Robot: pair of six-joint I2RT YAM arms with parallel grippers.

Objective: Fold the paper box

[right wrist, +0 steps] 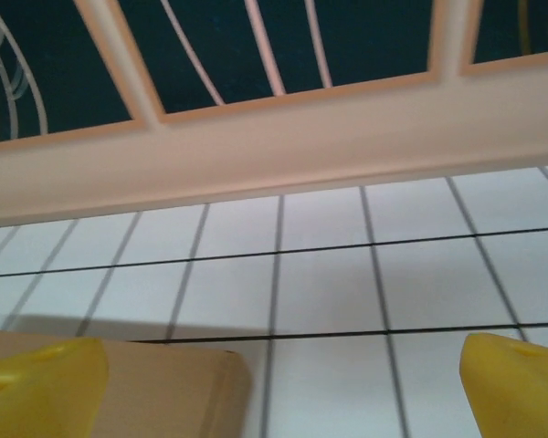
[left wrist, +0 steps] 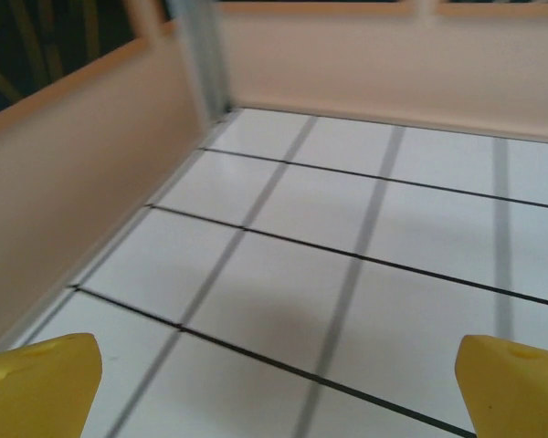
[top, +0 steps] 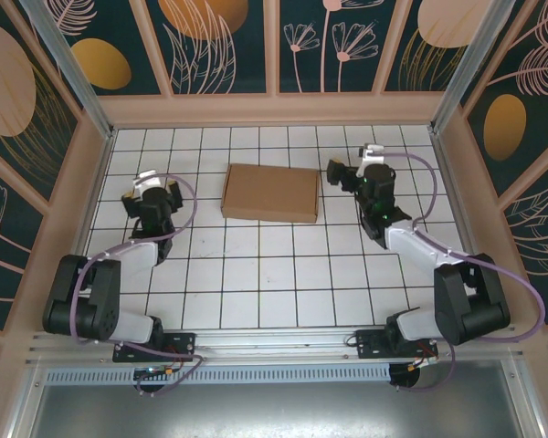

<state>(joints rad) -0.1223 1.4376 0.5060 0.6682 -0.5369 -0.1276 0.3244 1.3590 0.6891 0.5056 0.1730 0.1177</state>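
- From above, I see the paper box point(top: 270, 192) lying closed and flat on the worktop point(top: 256, 274), toward the middle of its far edge. My left hand point(top: 155, 190) sits well apart off the box's left end. My right hand point(top: 352, 166) is just beside its right end. Neither touches it.
- Left wrist: my left hand point(left wrist: 274, 401) is spread wide, with bare tiles between its fingers point(left wrist: 36, 383). It faces the worktop's far left corner and the side wall point(left wrist: 73, 182).
- Right wrist: my right hand point(right wrist: 274, 392) is spread too, gripping nothing. A corner of the paper box point(right wrist: 164, 388) shows just beside its left finger point(right wrist: 41, 383), with the far wall point(right wrist: 256, 146) ahead.
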